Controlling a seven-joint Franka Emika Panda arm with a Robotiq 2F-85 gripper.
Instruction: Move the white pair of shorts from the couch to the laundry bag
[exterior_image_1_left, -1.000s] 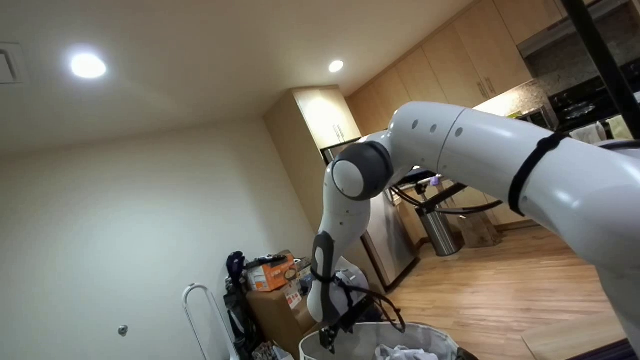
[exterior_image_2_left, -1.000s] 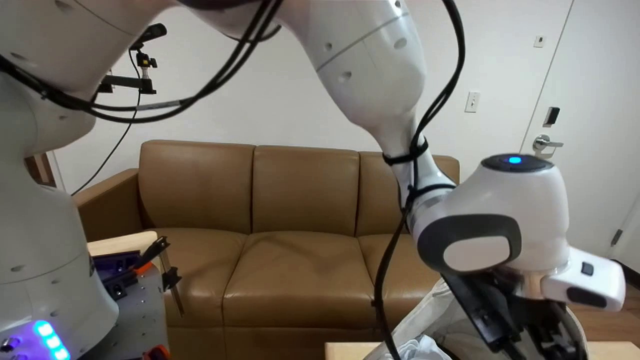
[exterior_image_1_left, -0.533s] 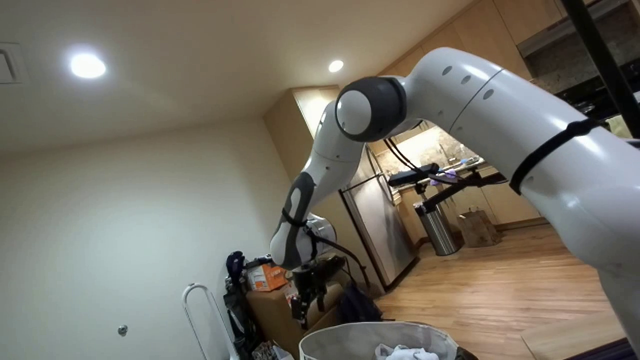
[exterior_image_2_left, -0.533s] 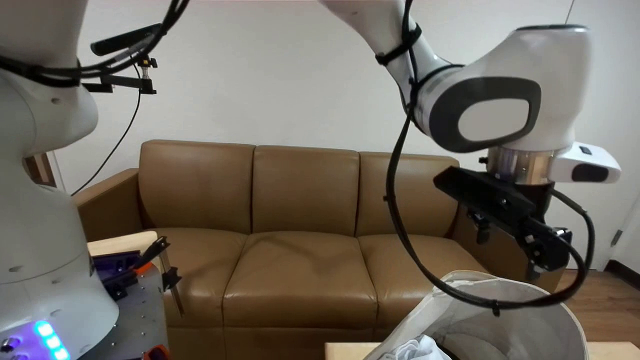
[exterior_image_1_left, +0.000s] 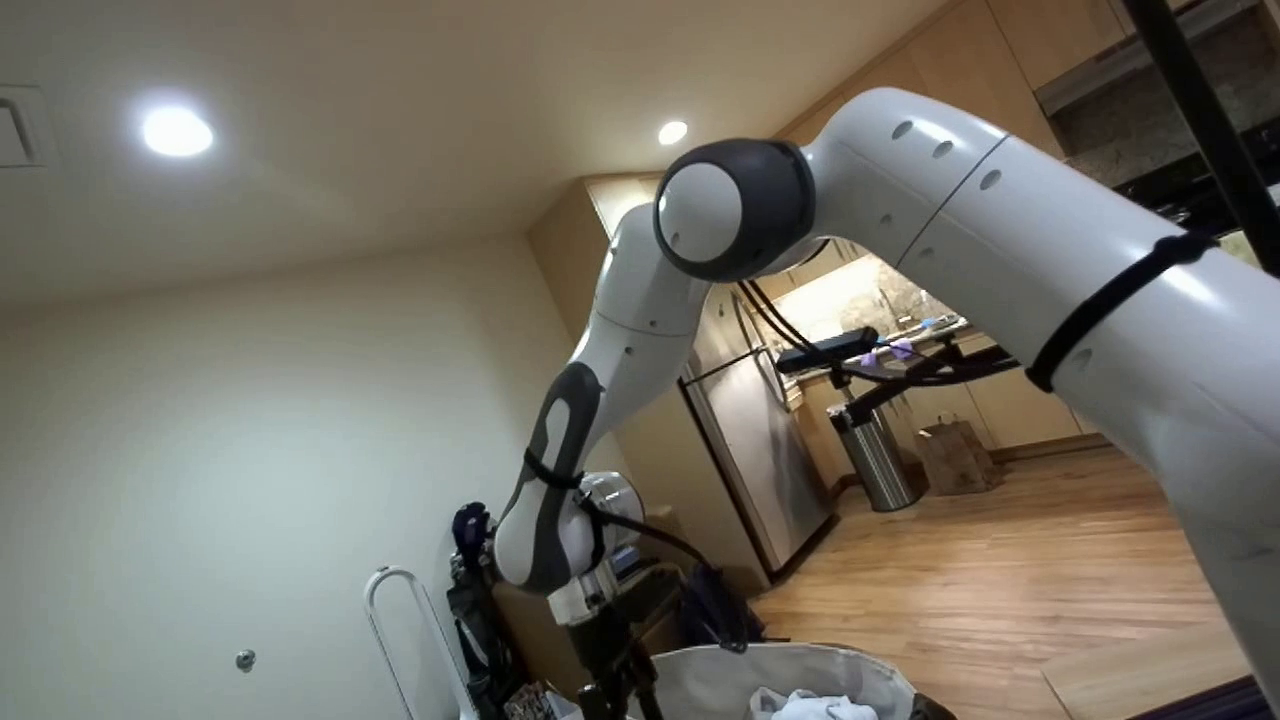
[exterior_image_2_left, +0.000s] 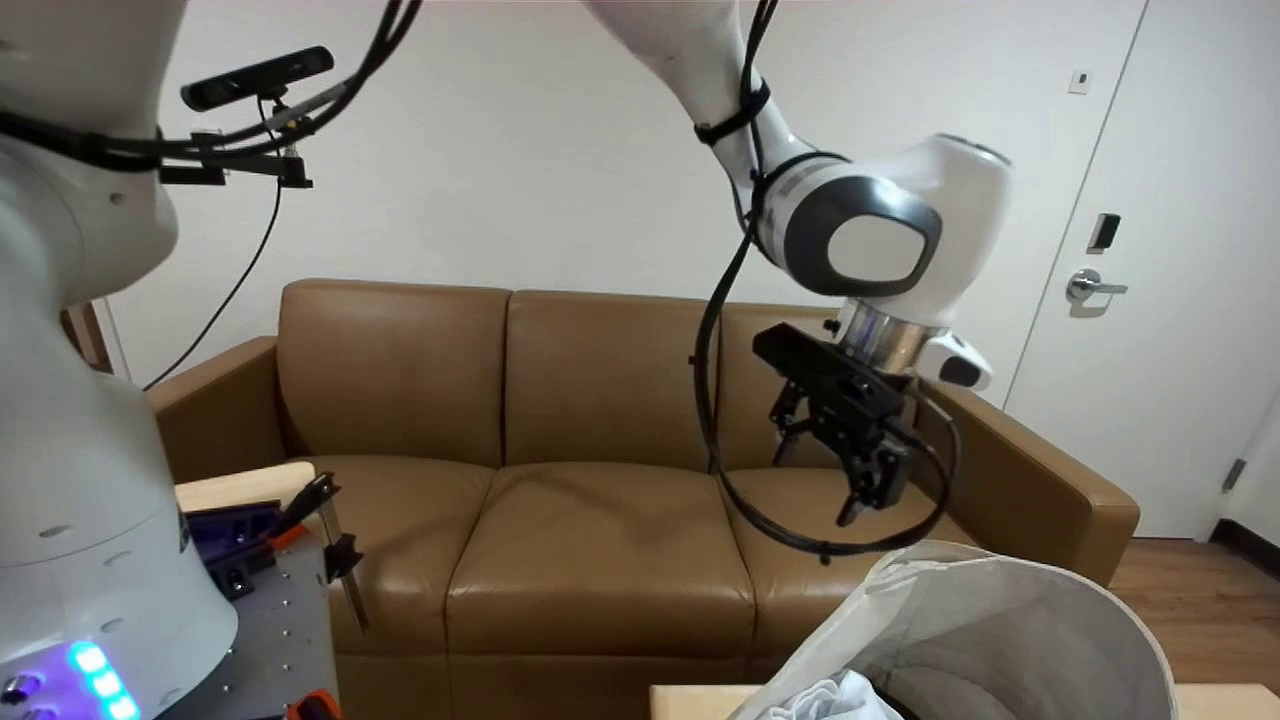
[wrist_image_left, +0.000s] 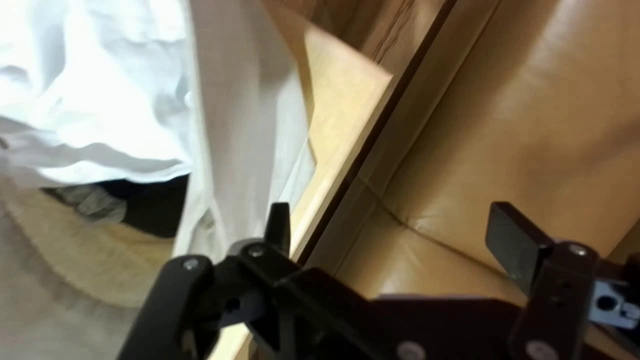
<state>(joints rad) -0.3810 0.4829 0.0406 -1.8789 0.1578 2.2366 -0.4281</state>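
A white garment, crumpled and matching the white shorts in colour, lies inside the laundry bag. It shows in both exterior views (exterior_image_1_left: 820, 708) (exterior_image_2_left: 840, 697) and in the wrist view (wrist_image_left: 100, 100); its full shape is hidden. The off-white laundry bag (exterior_image_2_left: 1050, 620) stands open at the lower right, and also shows in the wrist view (wrist_image_left: 240, 90). My gripper (exterior_image_2_left: 815, 485) hangs above the right end of the brown couch (exterior_image_2_left: 600, 550), beside and higher than the bag. In the wrist view, its fingers (wrist_image_left: 387, 225) are wide apart with nothing between them. Dark cloth lies under the white garment.
A light wooden surface (exterior_image_2_left: 700, 700) lies beneath the bag, along the couch front. The couch armrest (exterior_image_2_left: 1060, 480) is at the right. A loop of cable (exterior_image_2_left: 830, 545) hangs below my wrist. A camera on a stand (exterior_image_2_left: 258, 78) is behind the arm's base.
My gripper has risen from the bag and moved away from it, toward the couch, tilting at the wrist. The white garment stays in the bag.
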